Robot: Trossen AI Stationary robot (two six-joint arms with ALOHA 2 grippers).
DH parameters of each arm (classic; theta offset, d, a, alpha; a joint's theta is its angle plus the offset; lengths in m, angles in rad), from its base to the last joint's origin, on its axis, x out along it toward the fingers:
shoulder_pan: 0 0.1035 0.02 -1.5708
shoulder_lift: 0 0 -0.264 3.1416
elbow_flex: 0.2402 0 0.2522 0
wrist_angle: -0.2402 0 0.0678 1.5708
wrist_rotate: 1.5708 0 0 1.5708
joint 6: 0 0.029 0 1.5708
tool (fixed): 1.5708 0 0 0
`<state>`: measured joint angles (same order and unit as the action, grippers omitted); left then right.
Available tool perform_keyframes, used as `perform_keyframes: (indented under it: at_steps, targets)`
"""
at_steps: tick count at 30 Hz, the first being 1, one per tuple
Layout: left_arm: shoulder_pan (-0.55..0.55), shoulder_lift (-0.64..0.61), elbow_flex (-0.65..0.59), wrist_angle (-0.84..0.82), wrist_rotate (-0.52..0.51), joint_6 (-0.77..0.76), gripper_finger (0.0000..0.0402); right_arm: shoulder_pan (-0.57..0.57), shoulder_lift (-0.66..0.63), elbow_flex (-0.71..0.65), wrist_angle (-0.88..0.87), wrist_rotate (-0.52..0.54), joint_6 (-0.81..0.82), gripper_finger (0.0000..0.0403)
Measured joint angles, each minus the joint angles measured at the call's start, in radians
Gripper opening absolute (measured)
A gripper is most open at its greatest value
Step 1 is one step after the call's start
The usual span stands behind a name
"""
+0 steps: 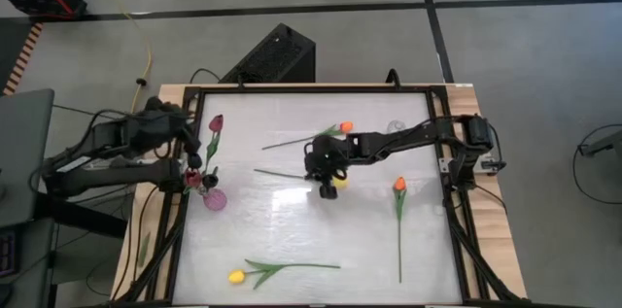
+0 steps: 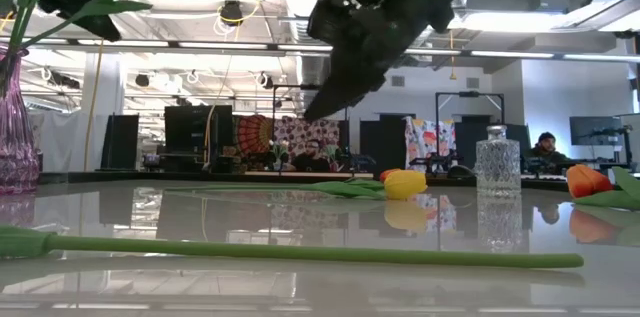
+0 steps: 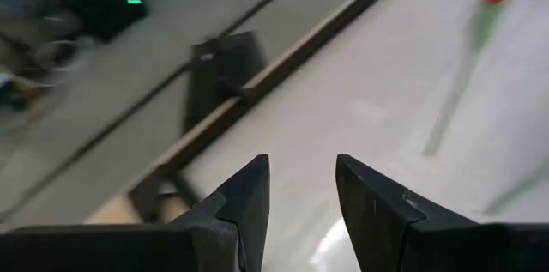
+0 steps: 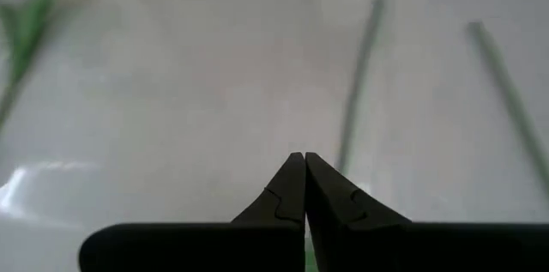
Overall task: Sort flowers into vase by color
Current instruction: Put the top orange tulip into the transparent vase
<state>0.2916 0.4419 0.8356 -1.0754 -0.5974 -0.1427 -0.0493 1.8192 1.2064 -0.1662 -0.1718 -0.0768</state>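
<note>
A maroon tulip (image 1: 216, 123) stands with its stem in the purple vase (image 1: 214, 199) at the table's left edge. My left gripper (image 3: 300, 186) is open beside that vase and holds nothing. My right gripper (image 4: 304, 167) is shut and hovers over mid-table, above a yellow tulip (image 1: 328, 191) that lies flat; its stem (image 4: 360, 75) runs past the fingertips. In the low view the right gripper's tip (image 2: 312, 115) hangs clear above the table, and the yellow head (image 2: 405, 184) rests on it.
An orange tulip (image 1: 346, 127) lies toward the far side, near a clear glass vase (image 1: 396, 128). Another orange tulip (image 1: 398, 184) lies toward the right, its stem pointing to the near edge. A second yellow tulip (image 1: 236, 276) lies along the near edge. A black box (image 1: 272, 55) sits beyond the far edge.
</note>
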Motion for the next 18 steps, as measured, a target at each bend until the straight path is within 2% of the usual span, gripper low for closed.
perform_keyframes:
  at_steps: [6, 9, 13, 18]
  targets:
    - [0.000, 0.065, 0.030, 0.038, -0.055, 0.096, 0.0126, -0.073, -0.006, 0.032, 0.014, 0.040, 0.022, 0.0032]
    - [0.000, 0.078, 0.044, 0.039, -0.125, 0.137, 0.0126, -0.117, -0.006, 0.048, -0.007, 0.040, 0.021, 0.0042]
    - [0.007, 0.077, 0.059, 0.044, -0.198, 0.176, 0.0125, -0.184, -0.006, 0.071, -0.079, 0.017, -0.036, 0.0067]
    - [0.085, 0.075, 0.065, 0.052, -0.186, 0.229, 0.0125, -0.266, 0.052, 0.074, -0.088, 0.014, -0.122, 0.0116]
